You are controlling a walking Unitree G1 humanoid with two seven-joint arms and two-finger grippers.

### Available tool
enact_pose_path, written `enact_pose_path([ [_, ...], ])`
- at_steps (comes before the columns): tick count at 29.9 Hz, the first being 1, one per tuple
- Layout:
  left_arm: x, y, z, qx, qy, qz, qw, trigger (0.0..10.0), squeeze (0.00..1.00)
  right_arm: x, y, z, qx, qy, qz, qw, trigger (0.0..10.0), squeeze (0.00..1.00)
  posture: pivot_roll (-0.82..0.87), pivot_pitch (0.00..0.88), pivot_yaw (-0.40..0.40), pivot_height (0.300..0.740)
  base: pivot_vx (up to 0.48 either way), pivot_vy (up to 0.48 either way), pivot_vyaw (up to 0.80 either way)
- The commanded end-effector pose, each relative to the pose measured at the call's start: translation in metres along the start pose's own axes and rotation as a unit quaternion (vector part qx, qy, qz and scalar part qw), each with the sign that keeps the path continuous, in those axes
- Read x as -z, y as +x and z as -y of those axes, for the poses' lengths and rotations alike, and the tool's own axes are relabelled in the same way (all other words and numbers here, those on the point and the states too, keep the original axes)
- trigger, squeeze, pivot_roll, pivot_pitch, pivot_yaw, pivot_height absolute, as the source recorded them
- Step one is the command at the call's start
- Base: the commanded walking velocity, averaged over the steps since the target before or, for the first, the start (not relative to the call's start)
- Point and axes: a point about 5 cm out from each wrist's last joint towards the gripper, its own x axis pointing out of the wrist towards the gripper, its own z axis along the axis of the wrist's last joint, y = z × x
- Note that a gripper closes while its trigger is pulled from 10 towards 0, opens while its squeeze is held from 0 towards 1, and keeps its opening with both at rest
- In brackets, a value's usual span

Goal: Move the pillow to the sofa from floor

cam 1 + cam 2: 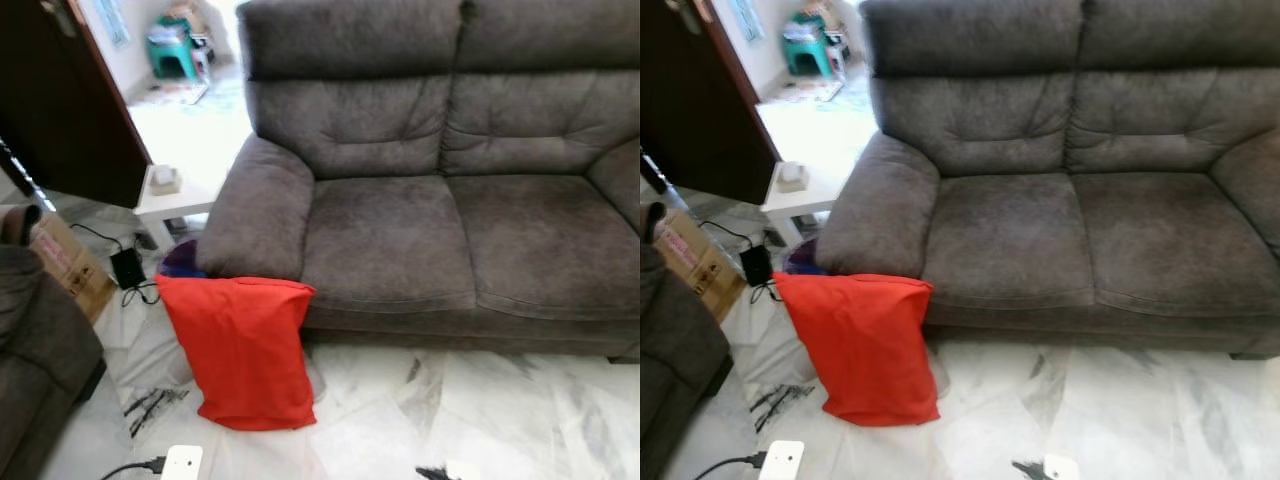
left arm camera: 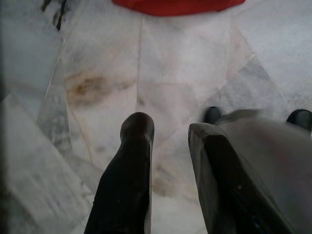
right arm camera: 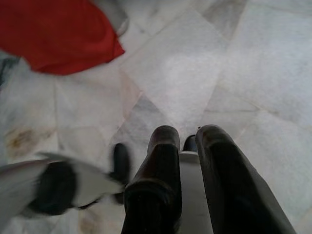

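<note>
Red pillow [image 1: 245, 350]: upright on the white marble floor [image 1: 480, 410], leaning against the front of the grey fabric two-seat sofa [image 1: 450, 200], below its armrest.

Left gripper [image 2: 168, 146]: above bare floor, fingers slightly apart, holding nothing; pillow edge ahead of it.

Right gripper [image 3: 187, 146]: above floor, fingers nearly together, empty; pillow corner ahead.

Cardboard box [image 1: 68, 262]: beside a second dark seat; printing illegible.

White side table [image 1: 172, 195]: beside the armrest, small object on top.

Dark wooden door [image 1: 70, 100]; green stool [image 1: 172, 52] in the far room.
</note>
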Motion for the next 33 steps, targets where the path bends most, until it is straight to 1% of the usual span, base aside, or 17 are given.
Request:
enact_pose_path([
  [1, 0.0047, -0.0009, -0.009, -0.01, -0.004, -0.009, 1.0, 10.0, 0.0, 0.0035, 0.0012, -0.0104, -0.011, 0.008, -0.005, 1.0, 10.0, 0.0, 0.01, 0.117, 0.055, 0.74, 0.0, 0.48, 0.0],
  [2, 0.0045, -0.0009, -0.0084, -0.007, -0.011, -0.006, 1.0, 10.0, 0.0, 0.0035, 0.0012, -0.0103, -0.011, 0.008, -0.005, 1.0, 10.0, 0.0, 0.0, 0.115, 0.055, 0.74, 0.0, 0.334, 0.0],
  [6, 0.0042, -0.0008, -0.008, -0.007, -0.004, -0.006, 1.0, 10.0, 0.0, 0.0028, 0.0013, -0.0103, -0.012, 0.007, -0.004, 1.0, 10.0, 0.0, 0.01, 0.111, 0.05, 0.74, 0.0, 0.0, 0.0],
  [8, 0.0051, -0.0009, -0.0067, -0.004, -0.026, -0.006, 1.0, 10.0, 0.0, 0.0022, 0.0013, -0.0097, -0.012, 0.006, -0.003, 1.0, 10.0, 0.0, 0.01, 0.111, 0.047, 0.74, 0.0, 0.0, 0.0],
  [9, 0.0053, -0.0009, -0.0064, -0.003, -0.03, -0.006, 1.0, 10.0, 0.0, 0.002, 0.0013, -0.0096, -0.012, 0.006, -0.003, 1.0, 10.0, 0.0, 0.01, 0.111, 0.047, 0.74, 0.0, 0.0, 0.0],
  [22, 0.006, -0.001, -0.0073, -0.006, -0.035, -0.008, 0.999, 10.0, 0.0, 0.0026, 0.0012, -0.0094, -0.01, 0.005, -0.003, 1.0, 10.0, 0.0, 0.01, 0.112, 0.05, 0.74, 0.0, 0.0, 0.0],
  [27, 0.0068, -0.0011, -0.0076, -0.005, -0.031, -0.012, 0.999, 10.0, 0.0, 0.0034, 0.001, -0.0084, -0.004, -0.001, -0.004, 1.0, 10.0, 0.0, 0.01, 0.107, 0.05, 0.74, 0.29, 0.0, 0.0],
  [28, 0.007, -0.0011, -0.0074, -0.004, -0.038, -0.011, 0.999, 10.0, 0.0, 0.0044, 0.0008, -0.0084, -0.005, -0.003, -0.006, 1.0, 10.0, 0.0, 0.01, 0.106, 0.05, 0.74, 0.337, 0.0, 0.0],
  [31, 0.0065, -0.0011, -0.0077, -0.004, -0.041, -0.01, 0.999, 10.0, 0.0, 0.0049, 0.0007, -0.0079, 0.001, 0.007, -0.006, 1.0, 10.0, 0.0, 0.01, 0.105, 0.05, 0.74, 0.39, 0.0, 0.0],
  [33, 0.0061, -0.0011, -0.0078, -0.004, -0.041, -0.009, 0.999, 10.0, 0.0, 0.0043, 0.0009, -0.0084, 0.0, 0.006, -0.005, 1.0, 10.0, 0.0, 0.01, 0.104, 0.051, 0.74, 0.401, 0.0, 0.0],
])
